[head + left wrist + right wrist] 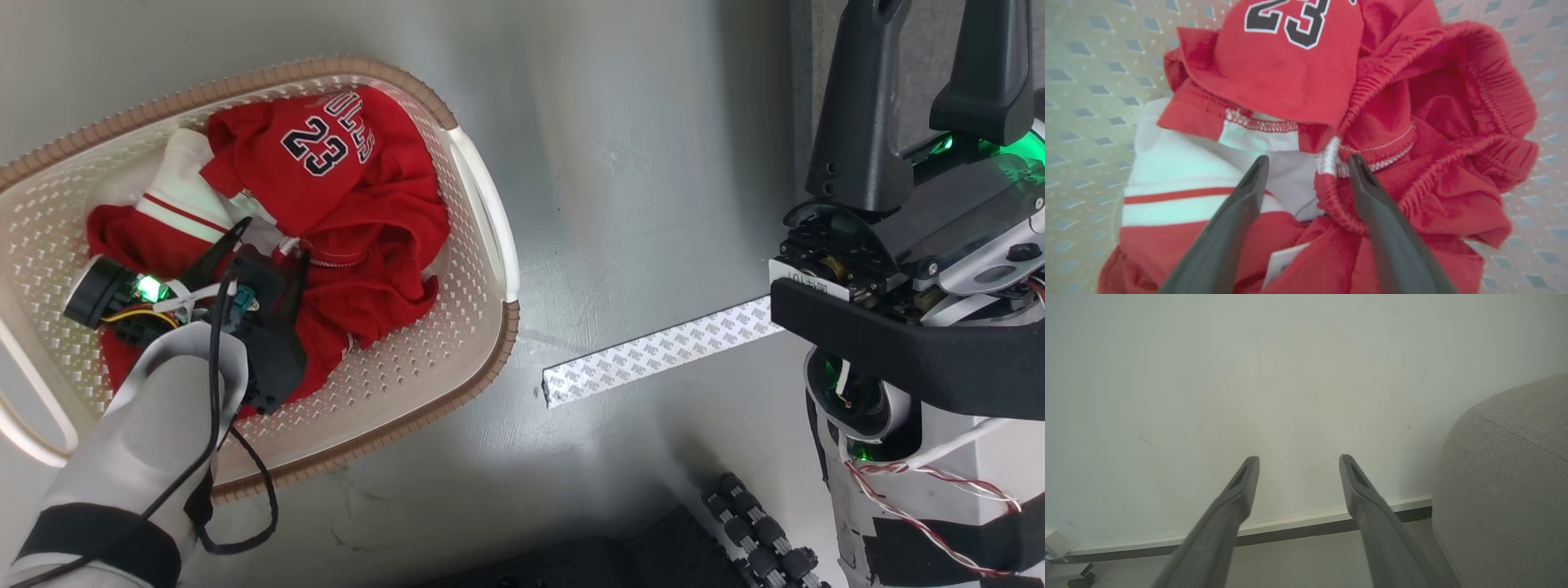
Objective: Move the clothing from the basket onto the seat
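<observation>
Red clothing (326,212): a crumpled heap in the basket (504,331), with the top garment showing the number 23 in dark figures edged in white.
White trim: a white panel with a red stripe lies at the left of the heap in the left wrist view, and a gathered red waistband lies to the right of it.
Basket: cream plastic with punched sides, a brown rim band and white handles. It stands on the grey floor (637,163) at the robot's left.
Left gripper (275,241): reached down into the basket, just above the heap.
Left jaws: spread wide and clamped on nothing. One tip is over the white panel and the other is at the waistband seam; I cannot tell whether either touches the cloth.
Right gripper (1298,459): held up at the robot's right, well apart from the basket, and pointing at a pale wall (1290,375).
Right jaws: spread wide, with nothing between them.
Seat (1506,477): light-grey fabric with a rounded corner and a stitched seam, at the right edge of the right wrist view. No clothing lies on the part that shows.
Strip (653,351): white printed tape lying on the floor between the basket and the right arm.
Skirting board (1290,526): a pale band with a dark edge, running along the foot of the wall.
</observation>
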Robot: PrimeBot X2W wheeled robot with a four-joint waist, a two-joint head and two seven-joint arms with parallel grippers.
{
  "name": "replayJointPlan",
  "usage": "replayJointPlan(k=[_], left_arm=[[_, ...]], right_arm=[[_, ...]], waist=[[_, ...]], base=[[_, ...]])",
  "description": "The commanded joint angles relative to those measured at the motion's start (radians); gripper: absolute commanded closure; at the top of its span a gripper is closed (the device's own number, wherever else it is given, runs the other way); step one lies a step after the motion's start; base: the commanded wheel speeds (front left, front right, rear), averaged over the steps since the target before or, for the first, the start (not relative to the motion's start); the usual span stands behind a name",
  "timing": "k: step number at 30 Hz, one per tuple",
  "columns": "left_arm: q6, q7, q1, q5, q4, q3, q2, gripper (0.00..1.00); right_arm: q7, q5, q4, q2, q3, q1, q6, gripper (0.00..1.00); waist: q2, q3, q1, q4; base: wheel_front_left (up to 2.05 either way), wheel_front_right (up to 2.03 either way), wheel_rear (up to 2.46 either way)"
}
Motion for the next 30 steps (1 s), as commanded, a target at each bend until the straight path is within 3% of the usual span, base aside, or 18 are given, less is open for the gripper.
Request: replayJointPlan(k=[1,10,11,12,13,19,30], left_arm=[[0.001,-0.005,-0.007,-0.005,0.01,-0.004,0.006,0.0],[-0.009,-0.005,-0.044,-0.024,0.021,-0.03,0.007,0.0],[-0.008,-0.005,-0.047,-0.026,0.023,-0.033,0.007,0.13],[-0.009,-0.005,-0.049,-0.029,0.026,-0.034,0.007,0.68],[-0.012,-0.005,-0.052,-0.032,0.025,-0.036,0.004,1.0],[-0.014,-0.005,-0.026,-0.053,-0.018,-0.042,-0.007,1.0],[0.013,-0.005,0.132,-0.108,-0.281,-0.041,0.033,1.0]], right_arm=[[-0.002,0.002,-0.002,-0.002,0.003,-0.014,0.001,0.0],[-0.002,0.004,-0.018,-0.002,-0.015,-0.02,0.001,0.0],[-0.002,0.001,-0.017,-0.002,-0.015,-0.022,0.001,0.0],[-0.002,-0.001,-0.016,-0.002,-0.016,-0.022,0.001,0.0],[-0.002,-0.004,-0.014,-0.002,-0.018,-0.024,0.001,0.0],[-0.002,-0.016,-0.006,-0.002,-0.019,-0.027,0.001,0.0],[-0.002,-0.039,0.025,-0.002,-0.014,0.005,0.001,0.0]], waist=[[0.0,0.01,-0.0001,-0.002],[0.0,0.032,-0.0001,0.012],[0.0,0.034,-0.0001,0.014],[0.0,0.034,-0.0001,0.017],[0.0,0.034,-0.0001,0.021],[0.0,0.019,-0.0001,0.043],[0.0,-0.097,-0.0001,0.076]], base=[[0.0,0.0,0.0],[0.0,0.0,0.0],[0.0,0.0,0.0],[0.0,0.0,0.0],[0.0,0.0,0.0],[0.0,0.0,0.0],[0.0,0.0,0.0]])
